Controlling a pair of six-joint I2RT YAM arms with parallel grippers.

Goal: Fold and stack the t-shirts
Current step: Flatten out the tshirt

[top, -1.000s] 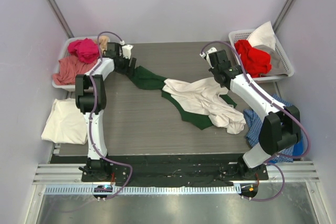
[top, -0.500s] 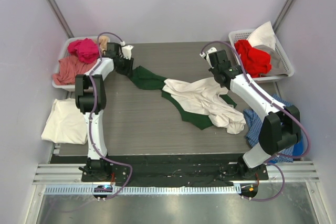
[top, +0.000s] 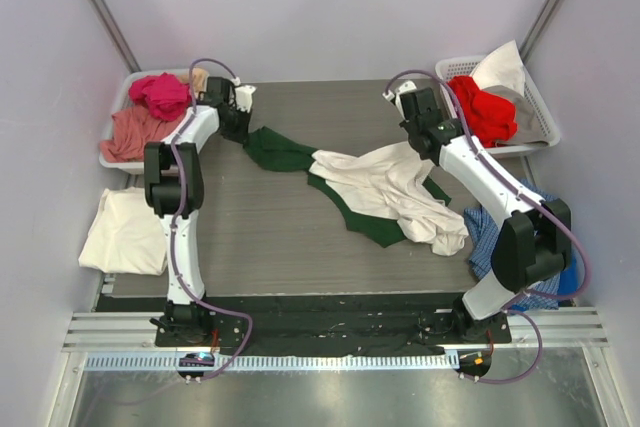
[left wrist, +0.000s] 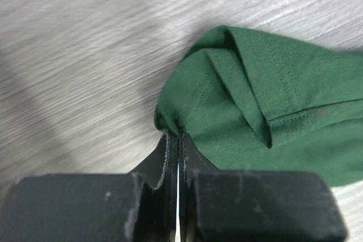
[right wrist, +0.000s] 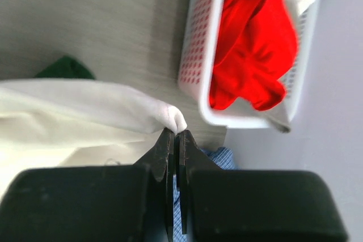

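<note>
Pinches dark green t-shirt [left wrist: 255,111] edge in left gripper [left wrist: 178,135] tips; clamps cream t-shirt [right wrist: 85,111] fold in right gripper [right wrist: 174,133], white basket [right wrist: 191,66] just beyond.

1. Lit brightly and evenly from overhead; cast only faint shadows on the worktop [top: 290,237].
2. Smeared the worktop's grain in the left wrist view, yet rendered the dark green t-shirt [left wrist: 272,94] sharp.
3. Blurred the basket [right wrist: 193,55] and red garment [right wrist: 255,43] in the right wrist view.

Right pincer [right wrist: 174,135] clamped on a pinched fold of the cream t-shirt [right wrist: 79,111]. White basket [right wrist: 191,72] holding red garment [right wrist: 249,43] just beyond; grey tabletop [right wrist: 85,9] behind.
</note>
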